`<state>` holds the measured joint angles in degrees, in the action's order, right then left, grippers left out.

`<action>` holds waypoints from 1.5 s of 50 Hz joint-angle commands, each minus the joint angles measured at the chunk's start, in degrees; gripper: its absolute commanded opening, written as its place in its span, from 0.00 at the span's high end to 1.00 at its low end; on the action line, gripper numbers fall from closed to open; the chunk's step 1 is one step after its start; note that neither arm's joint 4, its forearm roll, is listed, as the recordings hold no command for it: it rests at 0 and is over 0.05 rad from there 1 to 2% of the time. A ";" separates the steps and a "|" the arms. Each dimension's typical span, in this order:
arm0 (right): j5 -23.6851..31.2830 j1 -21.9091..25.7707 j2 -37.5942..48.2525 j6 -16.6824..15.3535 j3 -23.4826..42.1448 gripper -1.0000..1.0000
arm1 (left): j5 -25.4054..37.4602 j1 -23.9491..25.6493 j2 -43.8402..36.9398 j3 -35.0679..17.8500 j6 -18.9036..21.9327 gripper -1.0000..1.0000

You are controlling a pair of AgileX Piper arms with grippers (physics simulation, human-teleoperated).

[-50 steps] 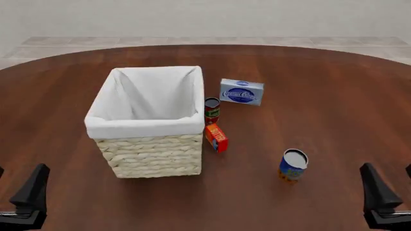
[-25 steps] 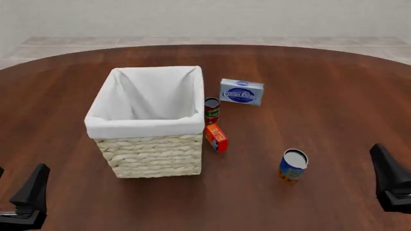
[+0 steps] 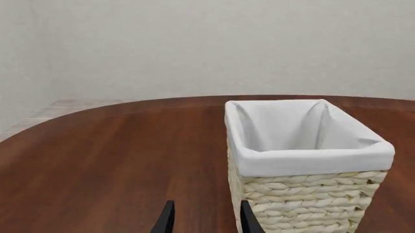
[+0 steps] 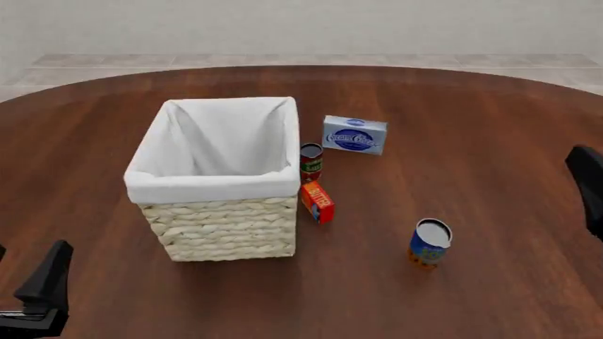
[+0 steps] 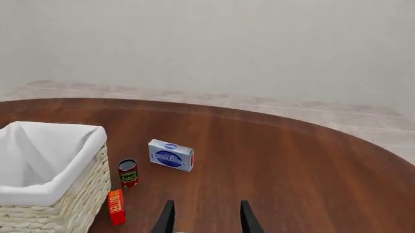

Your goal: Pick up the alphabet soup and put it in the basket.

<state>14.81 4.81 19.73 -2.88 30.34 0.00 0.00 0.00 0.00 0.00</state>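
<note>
The alphabet soup (image 4: 430, 242), a small blue can with an orange band and a pale lid, stands upright on the table to the right of the basket (image 4: 222, 226). Just the edge of its lid shows at the bottom of the right wrist view. The basket is woven cream wicker with a white liner and shows also in the left wrist view (image 3: 304, 199) and the right wrist view (image 5: 71, 194). My left gripper (image 4: 42, 286) sits low at the near left, open and empty (image 3: 206, 223). My right gripper (image 4: 589, 187) is partly out of frame at the right edge, well right of the can, open and empty (image 5: 205, 221).
A red-and-green can (image 4: 311, 161) stands against the basket's right side, with an orange-red box (image 4: 318, 202) just in front of it. A blue-and-white box (image 4: 354, 134) lies farther back. The round wooden table (image 4: 471, 113) ends at a tiled floor.
The right arm has moved up the front view's right edge, away from the near corner, and now shows only partly. The left arm, the can and the basket have not moved.
</note>
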 commanded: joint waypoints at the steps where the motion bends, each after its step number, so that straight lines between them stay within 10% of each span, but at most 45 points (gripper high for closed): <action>1: 2.17 2.07 3.25 2.11 6.74 0.00 | 0.00 0.00 0.00 0.00 0.00 0.00; 5: 0.85 4.69 4.46 7.32 6.39 0.00 | 0.00 0.00 0.00 0.00 0.00 0.00; 18: 0.80 8.61 13.08 0.41 9.42 0.00 | 0.00 0.00 0.00 0.00 0.00 0.00; 75: -8.18 10.31 25.14 2.38 1.63 0.00 | 0.00 0.00 0.00 0.00 0.00 0.00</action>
<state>7.91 14.98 43.65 -0.84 33.34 0.00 0.00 0.00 0.00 0.00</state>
